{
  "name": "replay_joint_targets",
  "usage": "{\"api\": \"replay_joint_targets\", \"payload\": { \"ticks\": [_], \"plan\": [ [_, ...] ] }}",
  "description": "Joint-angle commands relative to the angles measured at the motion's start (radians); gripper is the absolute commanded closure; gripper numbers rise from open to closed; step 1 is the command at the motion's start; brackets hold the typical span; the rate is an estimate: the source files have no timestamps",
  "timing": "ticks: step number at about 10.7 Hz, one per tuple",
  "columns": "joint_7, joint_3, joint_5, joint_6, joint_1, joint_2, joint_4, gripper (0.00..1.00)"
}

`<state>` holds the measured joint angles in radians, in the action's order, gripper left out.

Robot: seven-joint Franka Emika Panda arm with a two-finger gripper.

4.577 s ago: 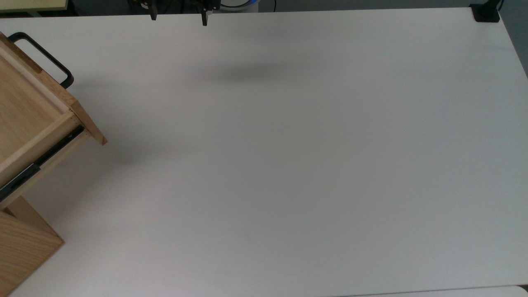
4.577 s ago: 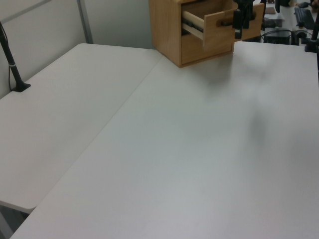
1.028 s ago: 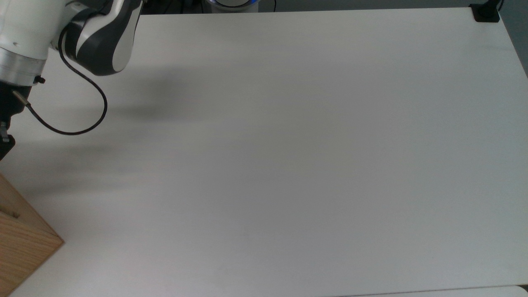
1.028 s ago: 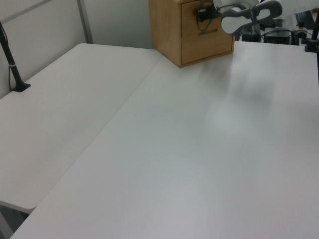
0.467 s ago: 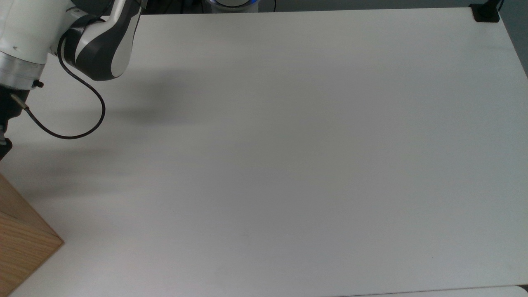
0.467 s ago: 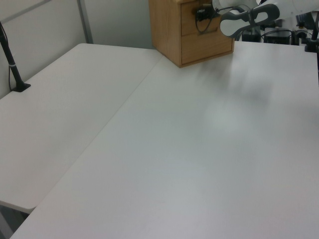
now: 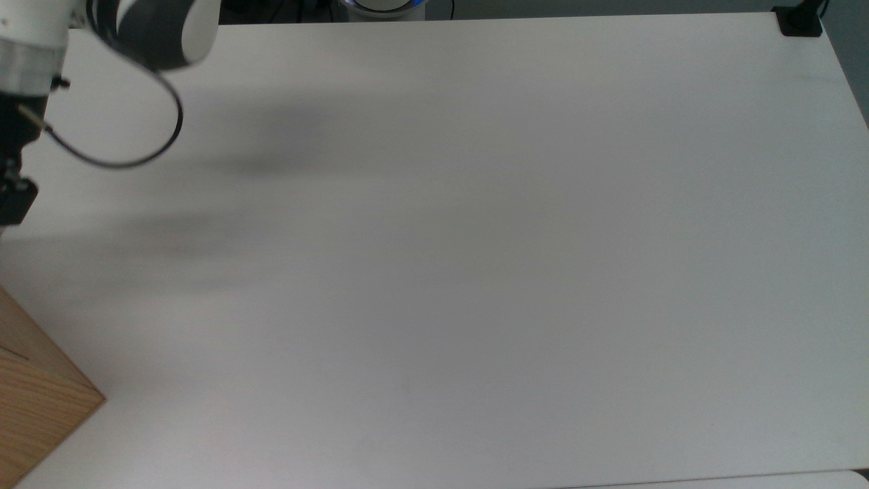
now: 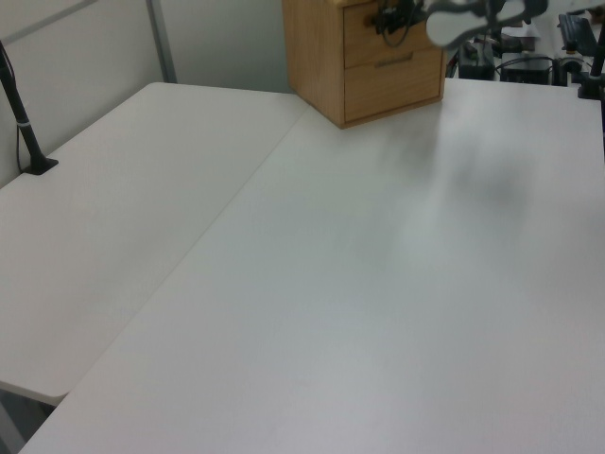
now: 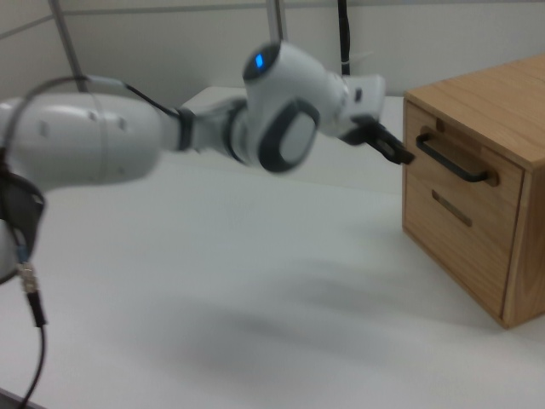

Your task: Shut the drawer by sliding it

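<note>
Light oak-coloured wooden drawer: matt, visible grain; black metal bar handle on drawer front, smooth satin. Plain light-wood cabinet block around drawer: same matt grain. White table top under cabinet: smooth, matt. White-and-grey plastic arm shell beside drawer: glossy.

White arm stretched horiz. toward the right view's right; dark end effector at its tip, wrist tilted down.
</note>
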<state>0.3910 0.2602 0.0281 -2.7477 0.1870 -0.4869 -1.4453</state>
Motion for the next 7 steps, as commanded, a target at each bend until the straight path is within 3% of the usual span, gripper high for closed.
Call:
{"api": "replay_joint_targets", "payload": {
  "ticks": [1, 2, 3, 6, 7],
  "plan": [
    [-0.162, -0.079, 0.003, 0.488, -0.036, 0.241, -0.109, 0.33],
    [-0.22, -0.084, 0.003, 0.654, -0.063, 0.284, -0.112, 0.1],
    [-0.307, -0.104, 0.001, 0.794, -0.083, 0.328, -0.124, 0.0],
    [-0.388, -0.192, -0.005, 1.031, -0.092, 0.439, -0.147, 0.0],
    [-0.391, -0.197, -0.013, 1.101, -0.127, 0.464, -0.148, 0.0]
  ]
}}
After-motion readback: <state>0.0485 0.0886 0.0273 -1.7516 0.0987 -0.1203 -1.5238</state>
